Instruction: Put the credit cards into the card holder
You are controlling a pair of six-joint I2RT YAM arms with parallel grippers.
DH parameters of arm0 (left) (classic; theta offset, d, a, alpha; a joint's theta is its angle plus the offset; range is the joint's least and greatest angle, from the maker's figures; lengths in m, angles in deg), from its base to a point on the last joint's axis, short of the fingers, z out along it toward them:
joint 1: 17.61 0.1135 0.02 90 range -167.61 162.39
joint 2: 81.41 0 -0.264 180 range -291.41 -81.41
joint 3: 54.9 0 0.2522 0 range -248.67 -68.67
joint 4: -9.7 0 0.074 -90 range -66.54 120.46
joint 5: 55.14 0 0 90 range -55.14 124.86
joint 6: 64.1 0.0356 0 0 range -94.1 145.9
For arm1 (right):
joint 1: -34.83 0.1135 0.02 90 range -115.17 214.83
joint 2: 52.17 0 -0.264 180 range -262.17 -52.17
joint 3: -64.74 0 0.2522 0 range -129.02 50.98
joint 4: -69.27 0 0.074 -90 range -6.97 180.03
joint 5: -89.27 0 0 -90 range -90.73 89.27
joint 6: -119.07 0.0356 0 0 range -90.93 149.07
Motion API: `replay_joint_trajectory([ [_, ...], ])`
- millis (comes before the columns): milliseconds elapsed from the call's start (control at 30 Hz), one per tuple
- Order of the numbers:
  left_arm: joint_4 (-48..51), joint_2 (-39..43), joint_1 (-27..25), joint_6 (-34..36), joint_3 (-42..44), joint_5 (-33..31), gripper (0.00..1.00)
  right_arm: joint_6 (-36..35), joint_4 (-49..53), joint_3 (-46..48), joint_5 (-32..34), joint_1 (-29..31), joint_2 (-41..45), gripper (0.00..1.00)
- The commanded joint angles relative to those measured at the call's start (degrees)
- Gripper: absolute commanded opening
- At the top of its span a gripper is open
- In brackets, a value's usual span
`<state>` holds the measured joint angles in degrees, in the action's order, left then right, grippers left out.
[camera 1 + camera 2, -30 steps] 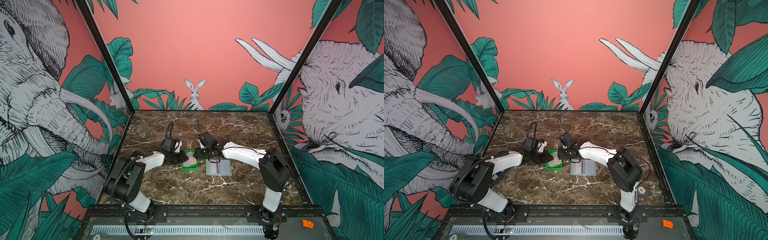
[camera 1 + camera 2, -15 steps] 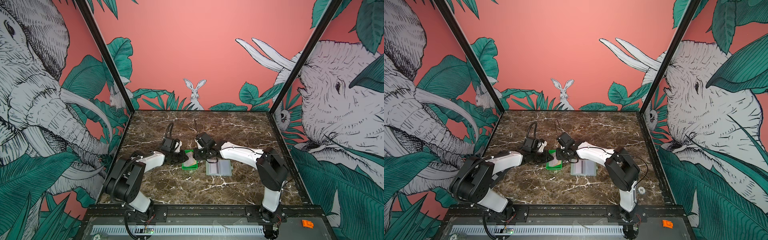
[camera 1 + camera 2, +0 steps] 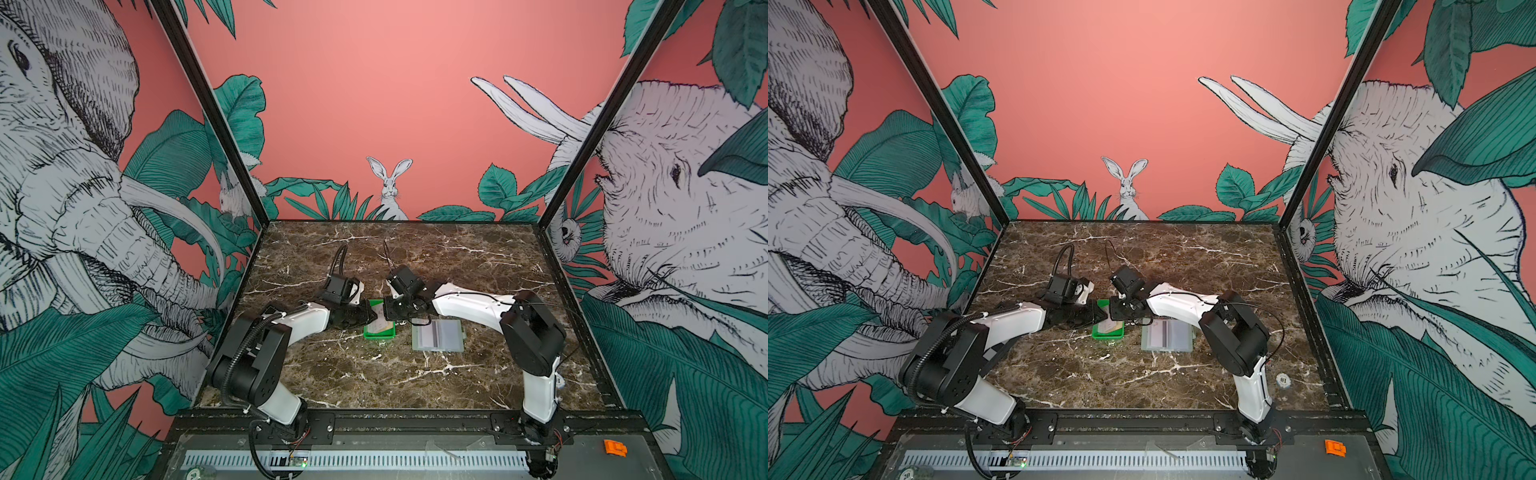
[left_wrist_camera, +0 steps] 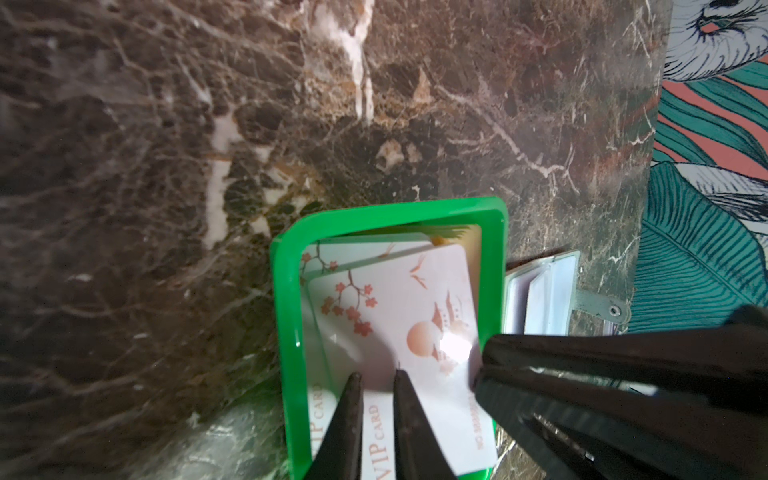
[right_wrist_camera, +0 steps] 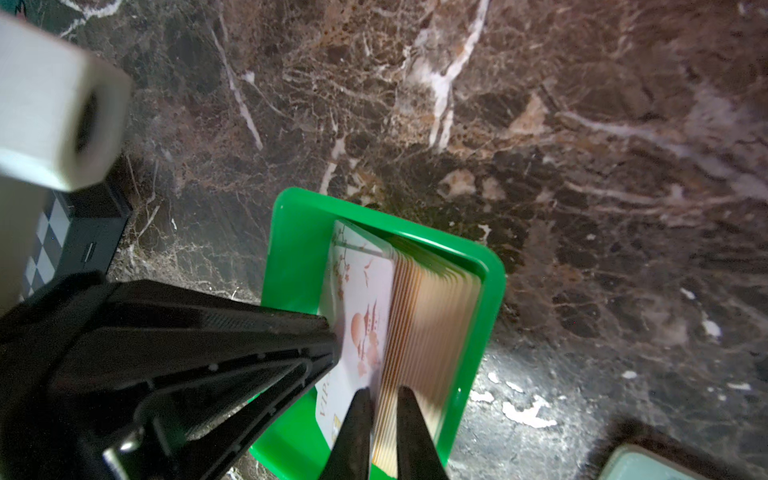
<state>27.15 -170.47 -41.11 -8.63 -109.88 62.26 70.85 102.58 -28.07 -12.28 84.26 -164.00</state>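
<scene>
The credit cards [image 5: 428,316] stand in a leaning stack in a bright green tray [image 5: 299,232]. My right gripper [image 5: 384,411] is shut on the tan edges of several of them. The white top card [image 4: 399,299], printed with blossoms, leans away from the stack. My left gripper [image 4: 376,395] is shut to a narrow slit, with its tips against that card's face and nothing between them. In both top views the two grippers meet over the tray [image 3: 379,335] [image 3: 1108,335]. The card holder [image 3: 438,336] [image 3: 1167,337] lies open and flat just right of the tray, its strap showing in the left wrist view [image 4: 598,305].
The marble tabletop [image 3: 374,382] is walled by patterned panels on three sides. A small round token [image 3: 1282,379] lies near the right arm's base. An orange clip [image 3: 615,447] sits on the front rail, off the table.
My right gripper has closed on the edge of the card stack and its arm has shifted slightly left. My left gripper has stayed as it was.
</scene>
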Motion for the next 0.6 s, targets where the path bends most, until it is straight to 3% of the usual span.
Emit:
replay_joint_trajectory([
  [0, 0.0, 0.0, -0.4, -0.2, 0.3, -0.6, 0.17, -0.1, 0.0, -1.6, -0.5, 0.5, -1.0, 0.13],
  [567, -0.3, 0.6, -0.5, -0.6, 0.5, -0.2, 0.17, -0.1, 0.4, -2.5, 0.1, 0.9, -1.5, 0.03],
])
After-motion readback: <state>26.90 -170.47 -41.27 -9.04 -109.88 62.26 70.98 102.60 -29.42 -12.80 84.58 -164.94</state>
